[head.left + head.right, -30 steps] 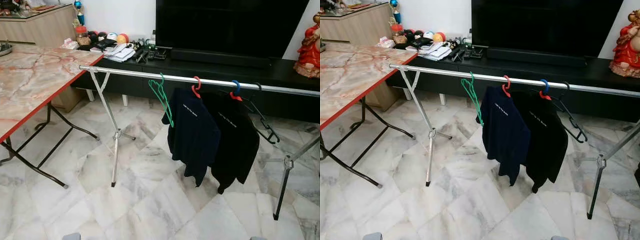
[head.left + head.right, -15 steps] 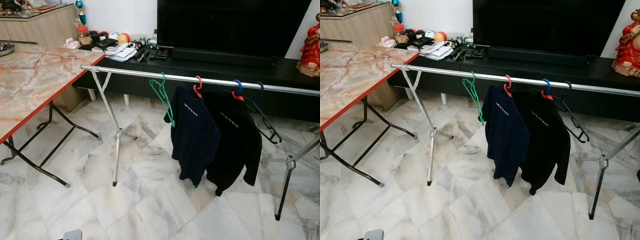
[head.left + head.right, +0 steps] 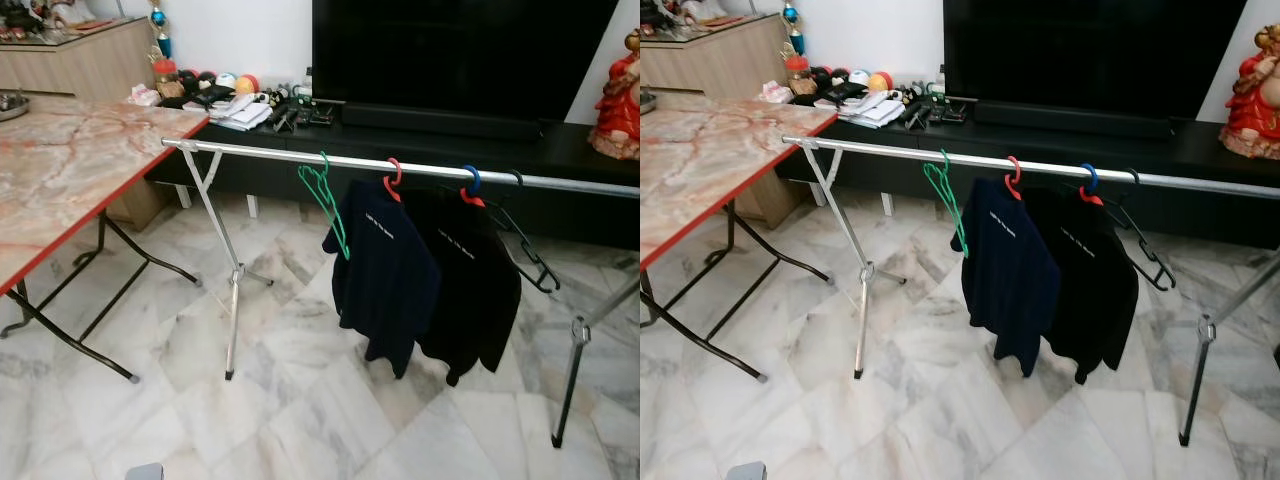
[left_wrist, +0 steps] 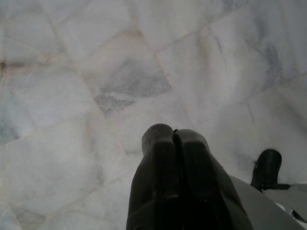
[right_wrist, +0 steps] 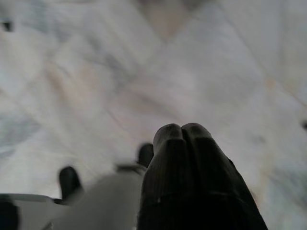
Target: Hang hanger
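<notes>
Shirts [image 3: 420, 275] swung, four hangers [image 3: 325, 195] on one rail [image 3: 280, 155]

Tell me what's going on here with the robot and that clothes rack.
Nothing is being handled at this moment. Both grippers, left and right, hang shut and empty over the marble floor. Ahead, the metal rail carries a bare green hanger, a navy shirt on a red hanger, a black shirt on a blue-hooked hanger, and a bare black hanger.
</notes>
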